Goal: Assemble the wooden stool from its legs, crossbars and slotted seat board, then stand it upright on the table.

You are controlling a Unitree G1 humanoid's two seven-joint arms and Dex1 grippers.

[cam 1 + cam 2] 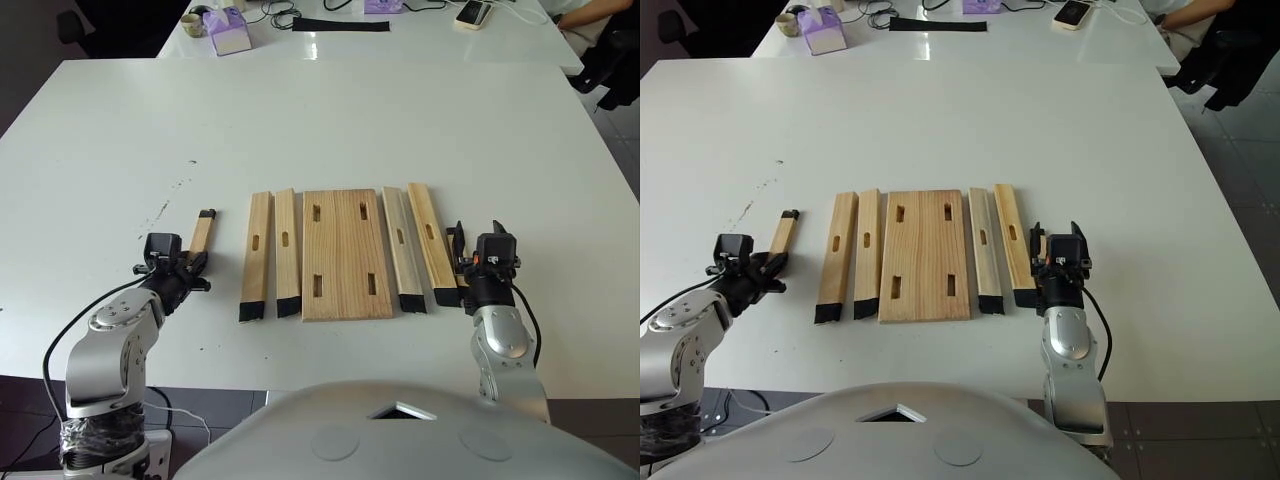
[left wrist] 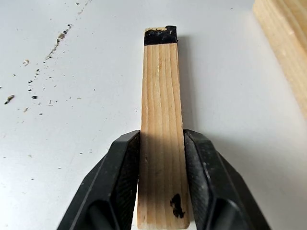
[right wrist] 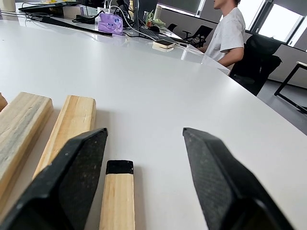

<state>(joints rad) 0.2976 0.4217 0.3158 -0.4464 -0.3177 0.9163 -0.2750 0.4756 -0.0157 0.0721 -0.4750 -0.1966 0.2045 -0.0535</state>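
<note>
Four black-tipped slotted legs (image 1: 258,268) flank the pale four-slot seat board (image 1: 345,255).

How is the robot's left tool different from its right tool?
The left tool is shut tight on a short stick. The right tool is open, with a second stick lying on the table below its fingers. The left tool sits left of the wooden planks, the right tool on their right. Both are black and low over the white table.

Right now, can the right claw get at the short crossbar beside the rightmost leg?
Probably yes: the right claw is open, and the short crossbar lies below its jaws with nothing covering it.
</note>
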